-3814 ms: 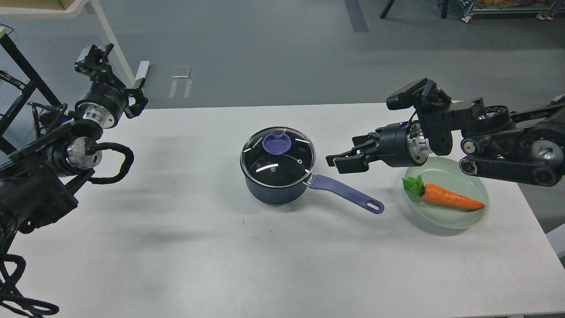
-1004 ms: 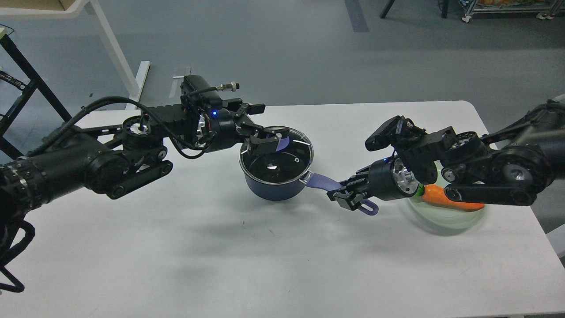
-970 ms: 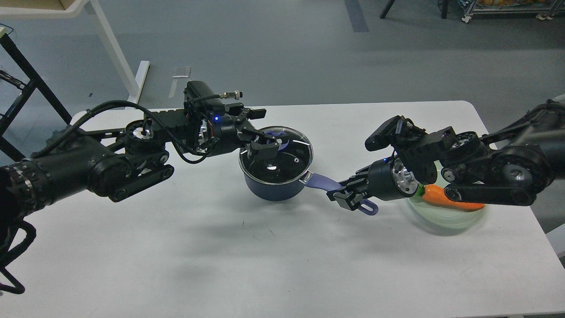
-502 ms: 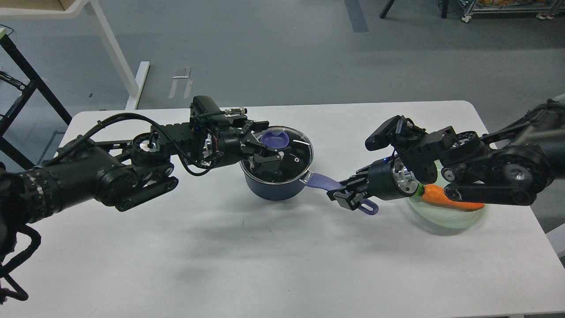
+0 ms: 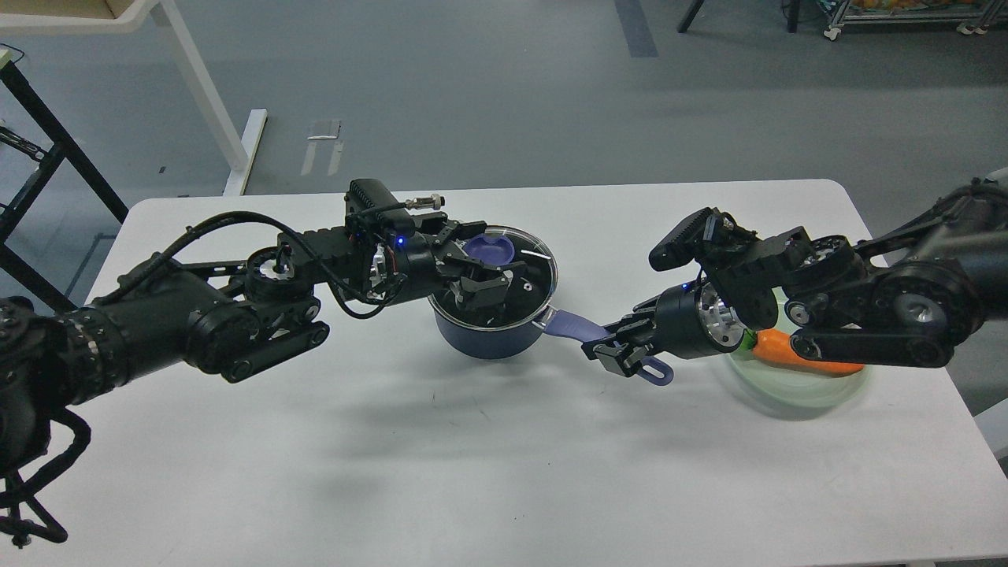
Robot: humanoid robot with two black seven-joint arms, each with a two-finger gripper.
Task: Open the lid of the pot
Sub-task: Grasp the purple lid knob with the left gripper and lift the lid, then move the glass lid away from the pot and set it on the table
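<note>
A dark blue pot (image 5: pixel 480 340) stands mid-table with a glass lid (image 5: pixel 531 272) on it; the lid has a purple knob (image 5: pixel 490 250). My left gripper (image 5: pixel 477 266) reaches in from the left and sits low over the lid. It is open, with one finger behind the knob and the other fingers (image 5: pixel 487 290) in front of it. My right gripper (image 5: pixel 616 348) comes in from the right and is shut on the pot's purple handle (image 5: pixel 573 324).
A pale green plate (image 5: pixel 795 394) with an orange carrot (image 5: pixel 811 358) lies right of the pot, partly under my right arm. The table's back edge runs just behind the pot. A white table leg and a black frame stand at the far left.
My left gripper has come across from the far left and down onto the lid, its fingers now on either side of the knob. The right gripper has come down and closed on the handle.
</note>
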